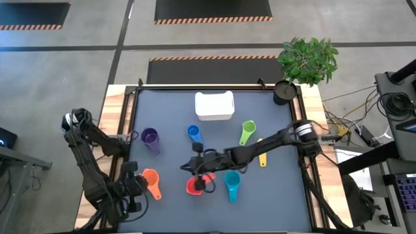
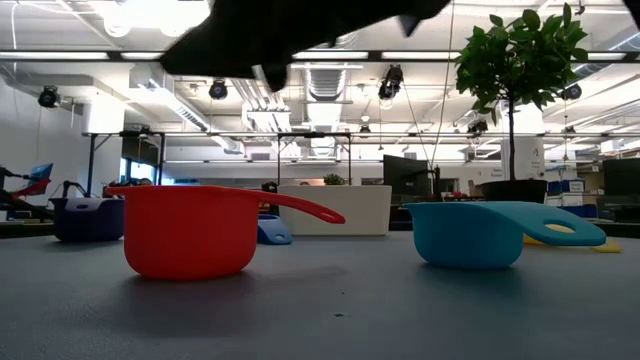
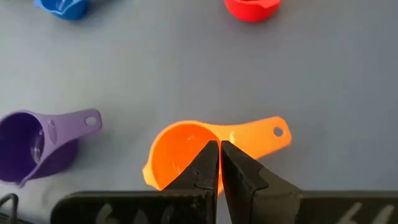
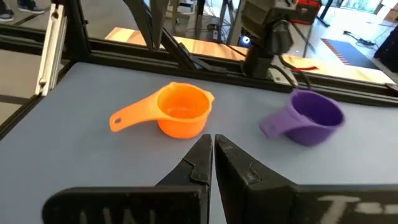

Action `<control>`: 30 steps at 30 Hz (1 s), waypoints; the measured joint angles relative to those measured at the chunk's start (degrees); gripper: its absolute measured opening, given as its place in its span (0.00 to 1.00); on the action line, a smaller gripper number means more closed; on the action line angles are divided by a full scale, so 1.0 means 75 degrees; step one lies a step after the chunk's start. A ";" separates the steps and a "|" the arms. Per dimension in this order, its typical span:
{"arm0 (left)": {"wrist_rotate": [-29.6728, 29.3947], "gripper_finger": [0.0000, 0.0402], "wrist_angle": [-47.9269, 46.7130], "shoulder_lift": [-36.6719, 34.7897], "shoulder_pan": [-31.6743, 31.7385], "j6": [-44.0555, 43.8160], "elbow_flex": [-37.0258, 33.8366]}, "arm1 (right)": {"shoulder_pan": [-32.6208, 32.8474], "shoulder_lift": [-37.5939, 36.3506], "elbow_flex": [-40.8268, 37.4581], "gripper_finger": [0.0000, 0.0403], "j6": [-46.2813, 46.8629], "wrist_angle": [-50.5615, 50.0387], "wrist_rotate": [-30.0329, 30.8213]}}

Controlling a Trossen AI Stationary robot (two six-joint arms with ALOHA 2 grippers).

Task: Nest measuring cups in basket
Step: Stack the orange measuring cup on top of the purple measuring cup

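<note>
Right gripper [image 1: 198, 174] reaching across the worktop toward its near-left, passing just above and beside the red cup [image 1: 194, 186]; fingers pressed nearly together in the right wrist view, nothing between them. Left gripper [image 1: 133, 188] moving slowly near the near-left corner, just beside the orange cup [image 1: 151, 178]; fingers likewise almost touching, holding nothing.

Basket [image 1: 214, 106] at the middle of the far edge; no cup visible inside it. Cups scattered, none touching: purple cup [image 1: 150, 137] left of centre, blue cup [image 1: 194, 132] just near-side of the basket, green cup [image 1: 247, 132] right of centre, teal cup [image 1: 232, 182] beside the red one on its right, yellow cup [image 1: 262, 156] mostly hidden under the right arm.

Judged step: first pick, probably the orange cup. Nesting not started.

Notes for doing it well:
- Open the jaws before descending; closed as now, only pushing possible.
- Low view shows red cup [image 2: 190, 230] upright, handle flat and raised off the worktop at rim height. Handle looks the better grip than the round wall: thin, flat, less likely to squirt out.
- At the red cup, descend clear of the teal cup [image 2: 470, 233]; near enough to be knocked.
- Order matters for nesting: largest cup in the basket first, smaller into it. Relative sizes hard to judge here.
- Release low and upright so it does not tip.
</note>
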 joint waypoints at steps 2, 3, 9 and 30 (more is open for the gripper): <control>0.0111 0.00 -0.0021 0.0000 -0.0139 -0.0071 0.0000 | 0.0000 0.0438 0.0481 0.02 -0.0034 0.0004 -0.0002; 0.0141 0.00 -0.0045 0.0000 -0.0205 -0.0134 0.0000 | 0.0000 0.0656 0.0715 0.02 -0.0056 -0.0017 0.0001; 0.0174 0.00 -0.0288 -0.0020 -0.0496 -0.0246 -0.0003 | -0.0023 0.1799 0.2111 0.02 -0.0096 -0.0012 0.0000; 0.0409 0.00 -0.0455 -0.0035 -0.0748 -0.0635 -0.0003 | -0.0169 0.4240 0.5957 0.07 0.0424 -0.1363 0.0004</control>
